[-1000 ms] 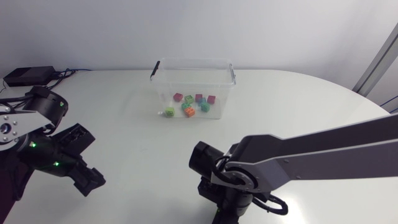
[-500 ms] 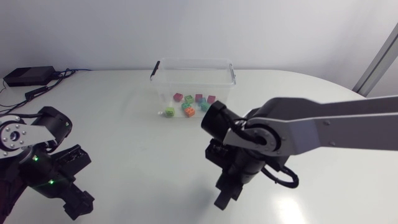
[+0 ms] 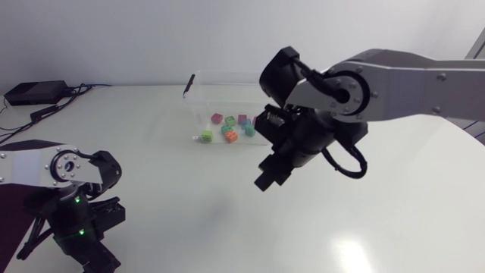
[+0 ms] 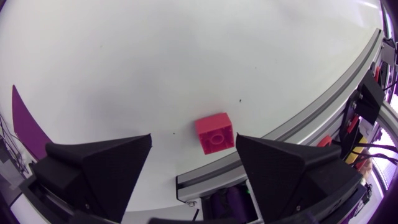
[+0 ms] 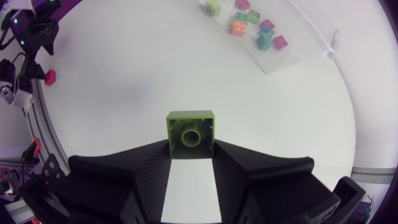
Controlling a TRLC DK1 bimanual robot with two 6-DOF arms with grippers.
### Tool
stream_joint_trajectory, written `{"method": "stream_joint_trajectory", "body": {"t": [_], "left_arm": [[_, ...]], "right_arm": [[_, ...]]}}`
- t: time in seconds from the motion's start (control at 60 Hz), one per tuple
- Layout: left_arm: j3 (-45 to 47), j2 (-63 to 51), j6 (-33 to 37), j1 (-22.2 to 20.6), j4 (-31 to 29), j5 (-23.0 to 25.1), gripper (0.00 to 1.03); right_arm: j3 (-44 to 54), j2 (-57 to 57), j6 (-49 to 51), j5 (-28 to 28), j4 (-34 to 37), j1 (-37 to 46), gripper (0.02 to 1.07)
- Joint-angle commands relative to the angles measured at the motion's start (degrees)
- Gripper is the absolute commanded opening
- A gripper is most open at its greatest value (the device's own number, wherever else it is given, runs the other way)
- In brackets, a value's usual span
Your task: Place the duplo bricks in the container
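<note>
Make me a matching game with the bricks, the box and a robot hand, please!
Things:
1. green brick
2. red brick
3. container
4. left gripper

Matches:
A. open
B. lying on the table near its edge
C. clamped in the right gripper
D. has coloured bricks inside

Pairs: 1-C, 2-B, 3-D, 4-A

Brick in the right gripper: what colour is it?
The brick is light green; the right wrist view shows it best, clamped in the right gripper.
</note>
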State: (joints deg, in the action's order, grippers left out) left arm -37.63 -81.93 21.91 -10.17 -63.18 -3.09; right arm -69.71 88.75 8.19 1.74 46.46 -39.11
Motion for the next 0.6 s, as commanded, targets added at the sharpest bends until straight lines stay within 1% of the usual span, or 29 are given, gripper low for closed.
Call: {"method": "stream_joint_trajectory", "body": {"t": [0.0, 0.217, 0.333, 0.417, 0.467, 0.533, 0.583], "left_arm": [[-1.0, -2.1, -3.1, -3.2, -1.2, 0.2, 0.93], [-1.0, -5.4, -3.3, -3.6, -1.1, 0.2, 0.91], [-1.0, -6.8, -3.4, -3.7, -1.1, 0.2, 0.86], [-1.0, -7.5, -3.5, -4.2, -1.1, 0.2, 0.85], [-1.0, -8.3, -3.5, -4.2, -1.1, 0.2, 0.81], [-1.0, -9.4, -3.5, -4.2, -1.2, 0.2, 0.81], [-1.1, -9.9, -3.4, -4.2, -1.3, 0.2, 0.77]], "right_arm": [[-3.1, 0.1, 1.0, 0.2, 1.3, 1.8, 0.29], [-9.9, 2.5, 0.3, 0.0, 1.3, 6.5, 0.29], [-13.6, 4.9, -0.7, -0.1, 0.5, 8.9, 0.29], [-15.9, 6.4, -1.4, -0.3, -0.2, 10.1, 0.29], [-17.4, 7.6, -1.8, -0.5, -0.6, 10.9, 0.29], [-19.1, 9.2, -2.1, -0.6, -1.5, 11.7, 0.29], [-20.5, 10.5, -2.2, -0.6, -2.0, 12.2, 0.29]]}}
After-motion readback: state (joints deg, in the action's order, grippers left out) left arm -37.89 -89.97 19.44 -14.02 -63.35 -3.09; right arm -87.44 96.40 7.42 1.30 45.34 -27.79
